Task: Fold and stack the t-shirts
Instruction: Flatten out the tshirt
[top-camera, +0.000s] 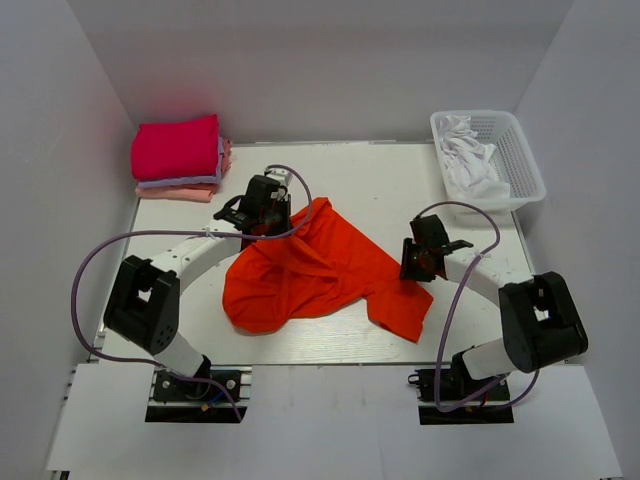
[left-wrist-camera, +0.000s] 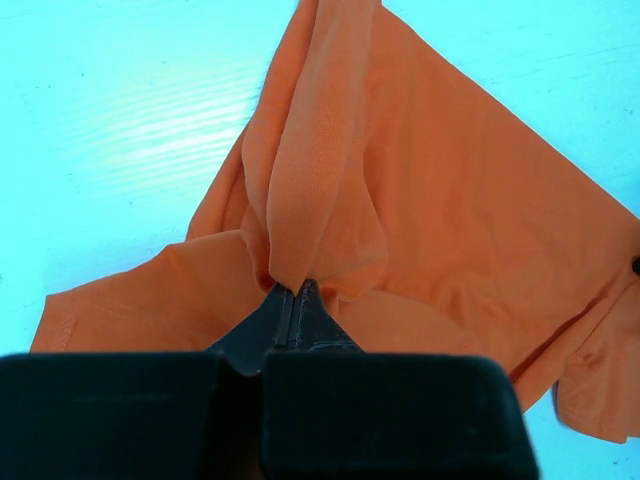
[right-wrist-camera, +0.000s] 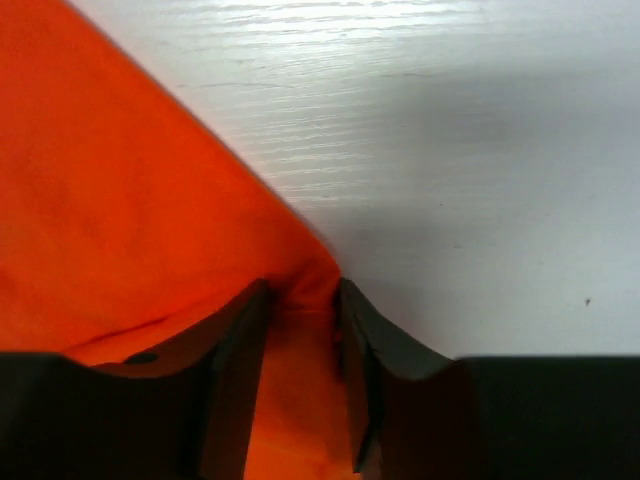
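The bright orange-red t-shirt (top-camera: 320, 270) lies crumpled in the middle of the table. My left gripper (top-camera: 264, 228) is at its far-left part, shut on a pinched ridge of the cloth (left-wrist-camera: 320, 180), which rises from the closed fingertips (left-wrist-camera: 298, 290). My right gripper (top-camera: 414, 266) is at the shirt's right edge. Its fingers stand apart, straddling a corner of the orange cloth (right-wrist-camera: 120, 200) that runs between them (right-wrist-camera: 300, 292). A folded stack (top-camera: 180, 152) sits at the far left: magenta-pink on top, pale lavender and light pink below.
A white plastic basket (top-camera: 524, 165) at the far right holds crumpled white cloth (top-camera: 468, 165). White walls enclose the table on three sides. Bare tabletop (right-wrist-camera: 450, 120) shows beyond the right gripper.
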